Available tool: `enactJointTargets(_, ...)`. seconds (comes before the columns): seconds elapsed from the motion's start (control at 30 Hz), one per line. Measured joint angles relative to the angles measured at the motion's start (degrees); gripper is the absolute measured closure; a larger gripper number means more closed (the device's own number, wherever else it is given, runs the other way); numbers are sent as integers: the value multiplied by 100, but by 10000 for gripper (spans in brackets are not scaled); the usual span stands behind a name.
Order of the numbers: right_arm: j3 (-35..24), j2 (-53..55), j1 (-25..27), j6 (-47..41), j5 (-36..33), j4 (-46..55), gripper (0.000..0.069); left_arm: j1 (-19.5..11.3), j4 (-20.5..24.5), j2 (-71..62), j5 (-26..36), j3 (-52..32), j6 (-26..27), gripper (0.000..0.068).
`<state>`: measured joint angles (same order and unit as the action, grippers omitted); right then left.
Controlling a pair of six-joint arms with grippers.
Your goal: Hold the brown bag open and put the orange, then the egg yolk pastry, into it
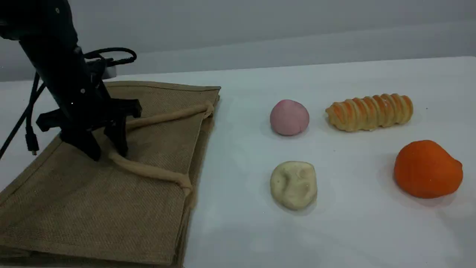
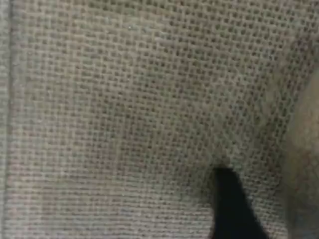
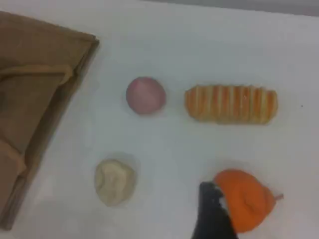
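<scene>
Brown bag (image 1: pixel 93 208) flat on surface (image 1: pixel 334 230), left, handle (image 1: pixel 148 171) on top. Egg yolk pastry (image 1: pixel 293 185) near centre, dimpled. Orange (image 1: pixel 427 169) far right, near side.

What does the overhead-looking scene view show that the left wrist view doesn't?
Only the scene view shows the left arm's gripper down on the bag's handle, plus the orange, egg yolk pastry, pink ball and bread roll on the table. Only the left wrist view shows the coarse weave up close, with one dark fingertip. Both show the brown bag.
</scene>
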<state>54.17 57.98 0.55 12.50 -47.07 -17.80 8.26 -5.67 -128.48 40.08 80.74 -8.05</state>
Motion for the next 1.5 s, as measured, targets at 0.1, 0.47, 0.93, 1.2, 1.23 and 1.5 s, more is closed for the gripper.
enactJointTargets(0.1,0,0,0,0,0,0,286,0,-89,0,-6,0,5,488)
enactJointTargets(0.47,0,0,0,17,-9,12,286,0,-72,297,473,337,805,601)
enactJointTargets(0.93,-6,232,0,23,233,-132,286,0,-219,658,2984,2709,1664,601)
enactJointTargets(1.2,-6,914,0,23,234,-119,286,0,-564,768,3002,3668,1993,601)
enactJointTargets(1.23,-6,1032,0,23,235,-119,286,0,-615,761,3002,3700,2052,601)
enactJointTargets(1.5,0,1960,0,169,471,-89,286,0,-1307,888,3009,4069,2764,601)
